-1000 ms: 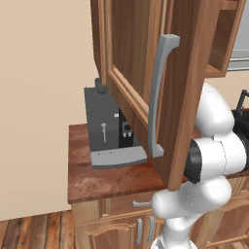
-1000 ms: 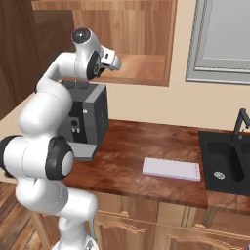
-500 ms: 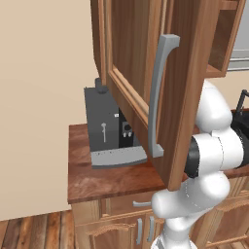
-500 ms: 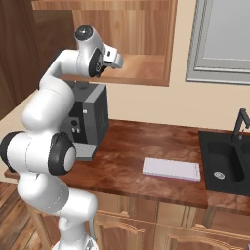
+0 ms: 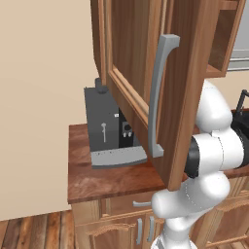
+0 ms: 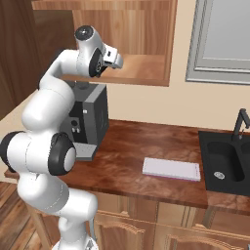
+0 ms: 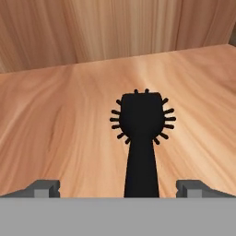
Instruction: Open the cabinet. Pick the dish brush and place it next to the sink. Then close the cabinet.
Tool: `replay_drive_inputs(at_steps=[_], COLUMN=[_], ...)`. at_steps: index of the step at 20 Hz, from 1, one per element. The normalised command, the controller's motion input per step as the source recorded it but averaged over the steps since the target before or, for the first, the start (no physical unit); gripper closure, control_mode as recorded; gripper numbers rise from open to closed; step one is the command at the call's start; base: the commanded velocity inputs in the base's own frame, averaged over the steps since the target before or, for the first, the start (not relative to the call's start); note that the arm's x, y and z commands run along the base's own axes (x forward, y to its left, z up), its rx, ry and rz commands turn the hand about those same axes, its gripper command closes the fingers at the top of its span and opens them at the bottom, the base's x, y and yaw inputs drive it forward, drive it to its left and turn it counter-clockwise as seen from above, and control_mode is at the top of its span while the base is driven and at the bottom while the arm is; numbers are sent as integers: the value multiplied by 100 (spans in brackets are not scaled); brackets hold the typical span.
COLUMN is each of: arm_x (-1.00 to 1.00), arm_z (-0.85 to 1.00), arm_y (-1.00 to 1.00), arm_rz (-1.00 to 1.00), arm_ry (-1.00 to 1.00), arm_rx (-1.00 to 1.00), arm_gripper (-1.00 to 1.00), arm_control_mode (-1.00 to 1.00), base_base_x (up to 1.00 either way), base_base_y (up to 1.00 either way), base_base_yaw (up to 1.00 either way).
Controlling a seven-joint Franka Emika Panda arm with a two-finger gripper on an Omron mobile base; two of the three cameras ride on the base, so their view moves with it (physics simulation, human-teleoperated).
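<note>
Dark grey coffee machine (image 6: 90, 119) on brown wooden surface (image 6: 132, 163), directly below end effector, against wall. Flat white-lilac pad (image 6: 171, 169) lying on surface, below end effector and off toward basin side, well apart from machine. Grey-framed window (image 6: 222, 41) on wall, level with end effector, far to same side. Lower cupboards (image 5: 124, 226) beneath surface; wooden plank floor (image 5: 34, 233).
</note>
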Motion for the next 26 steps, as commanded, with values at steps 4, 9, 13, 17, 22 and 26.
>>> replay_drive_inputs(at_steps=[4, 9, 13, 17, 22, 26], arm_x=[0, 0, 0, 0, 0, -10], arm_z=[0, 0, 0, 0, 0, 0], arm_y=[0, 0, 0, 0, -2, -16], arm_rz=[0, 0, 0, 0, 0, 0], arm_ry=[0, 0, 0, 0, 0, 0], arm_rx=[0, 0, 0, 0, 0, 0], arm_gripper=[100, 100, 100, 100, 100, 100], arm_control_mode=[-100, -100, -100, -100, -100, -100], base_base_x=[0, 0, 0, 0, 0, 0], base_base_y=[0, 0, 0, 0, 0, 0], base_base_yaw=[0, 0, 0, 0, 0, 0])
